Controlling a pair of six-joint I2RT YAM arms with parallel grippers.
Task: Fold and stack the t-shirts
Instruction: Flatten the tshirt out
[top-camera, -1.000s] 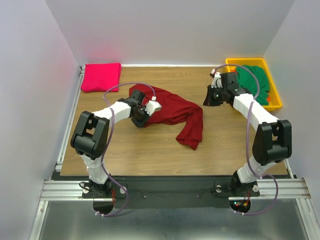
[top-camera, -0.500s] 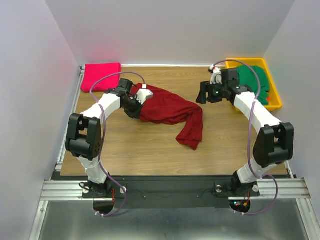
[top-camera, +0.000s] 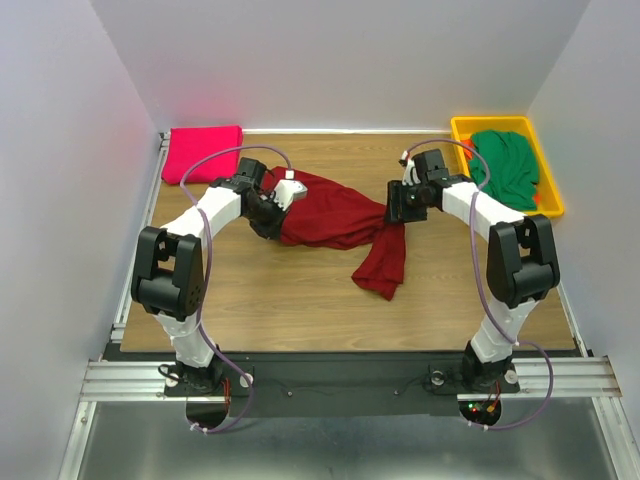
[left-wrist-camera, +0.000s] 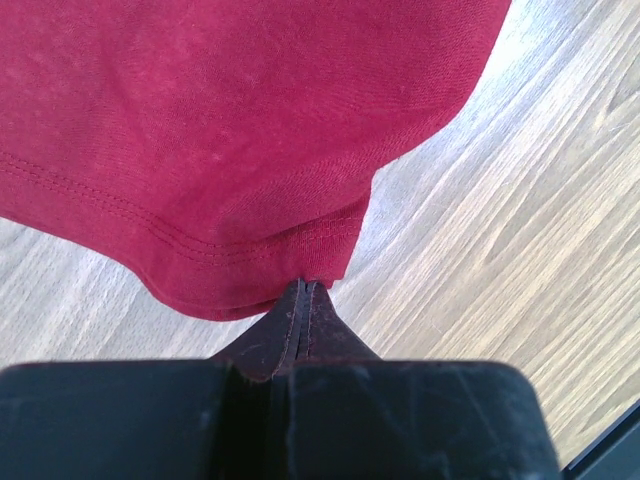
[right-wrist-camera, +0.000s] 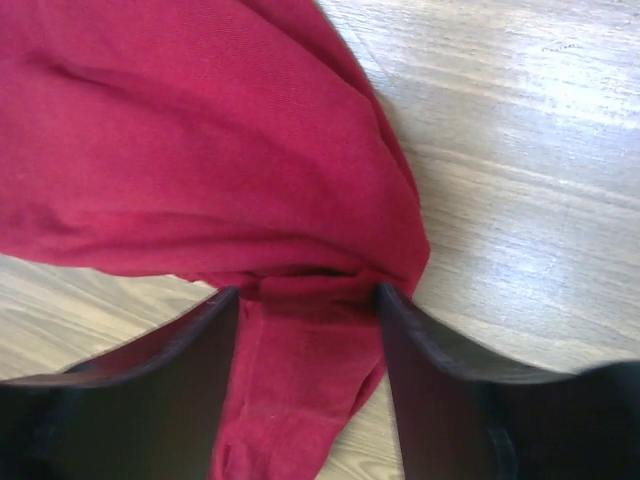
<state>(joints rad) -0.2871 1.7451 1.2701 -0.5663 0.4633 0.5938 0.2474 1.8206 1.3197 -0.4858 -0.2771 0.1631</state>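
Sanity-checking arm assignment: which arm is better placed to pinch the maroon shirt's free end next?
Right. The right fingers stand open astride the maroon shirt at its right end, cloth between them. The left fingers are shut on the hem at the other end, so likely busy holding it.

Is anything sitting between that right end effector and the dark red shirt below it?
Nothing visible does. The right end effector is open, its jaws straddling a bunched fold of the maroon shirt, with no other object between them.
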